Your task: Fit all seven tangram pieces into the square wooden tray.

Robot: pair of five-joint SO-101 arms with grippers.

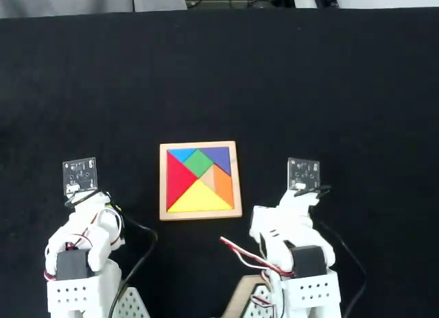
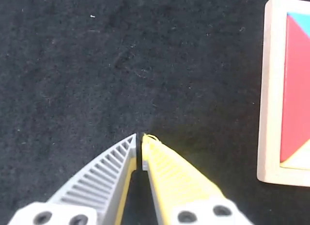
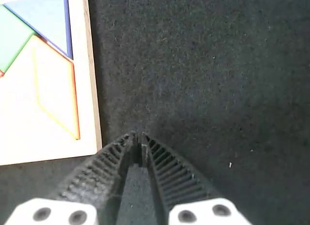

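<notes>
One square wooden tray (image 1: 163, 184) lies mid-table on the black cloth (image 1: 309, 78), with seven tangram pieces (image 1: 180, 182) set flush inside it. Two arms flank it, one on each side. The left gripper (image 2: 139, 137) and the right gripper (image 3: 138, 136) are each closed tip to tip, holding nothing, over the cloth beside the tray.

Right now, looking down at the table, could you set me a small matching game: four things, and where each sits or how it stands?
Things:
1 red triangle
2 yellow triangle
3 orange piece
4 left gripper

Places or states:
A at the right side of the tray
B shut, outside the tray
C at the tray's left side
D along the tray's lower edge in the high view

Pairs: 1-C, 2-D, 3-A, 4-B.
</notes>
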